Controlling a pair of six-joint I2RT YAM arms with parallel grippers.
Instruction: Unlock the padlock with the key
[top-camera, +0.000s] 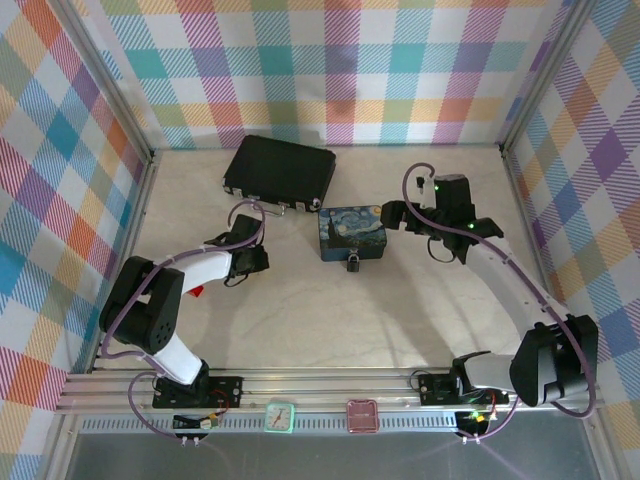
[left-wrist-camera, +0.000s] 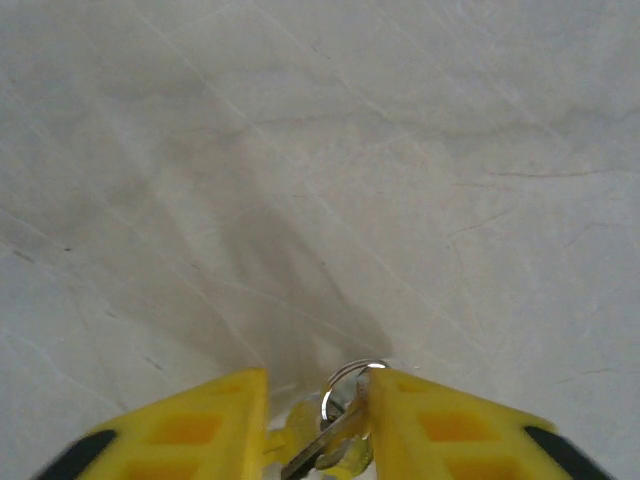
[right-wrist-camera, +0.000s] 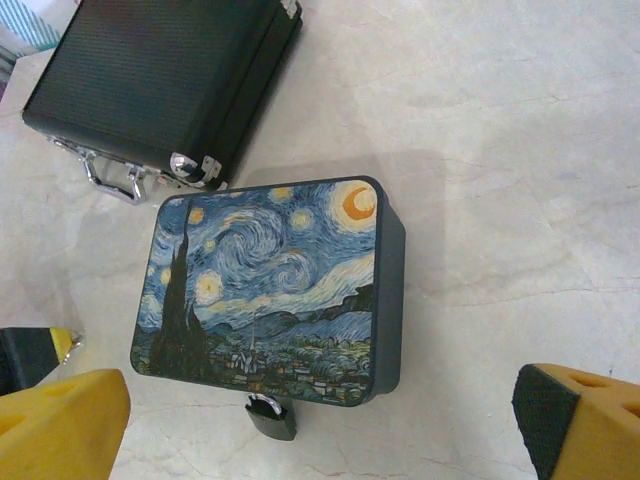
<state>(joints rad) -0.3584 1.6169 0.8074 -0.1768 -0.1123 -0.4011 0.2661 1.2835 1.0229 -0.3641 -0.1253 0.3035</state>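
Left wrist view shows the left gripper (left-wrist-camera: 318, 418) closed narrow on the tiny silvery metal key (left-wrist-camera: 330, 432), with its wire ring (left-wrist-camera: 345, 385) poking up between the yellow fingers (left-wrist-camera: 200, 430). The key lies slanted in the pinch, low in the frame, above bare pale tabletop (left-wrist-camera: 320, 150).

In the right wrist view, the small dark padlock with a thin silvery shackle (right-wrist-camera: 270, 415) sits at the bottom edge of the Starry-Night-printed blue box (right-wrist-camera: 270, 285), apparently hooked to its clasp. The right gripper (top-camera: 395, 213) is spread wide and holds nothing, just right of the box in the top view.

Likely troubles:
- The slanted key may twist or slip in the pinch when it meets the keyhole.
- Nothing steadies the lock, so it could swing away, or the light box could slide under a push.
- I cannot tell which way the keyhole faces, so a blind approach may miss.

In the top view, the black hard-shell briefcase (top-camera: 278, 170) lies near the upper left of the box, narrowing that side. A small red triangle (top-camera: 197, 292) lies beside the left arm, well apart from the lock. Below the box, the centre of the table is open and gives the clearest approach. The checked cloth walls (top-camera: 60, 150) close the frame's left, right and top sides.
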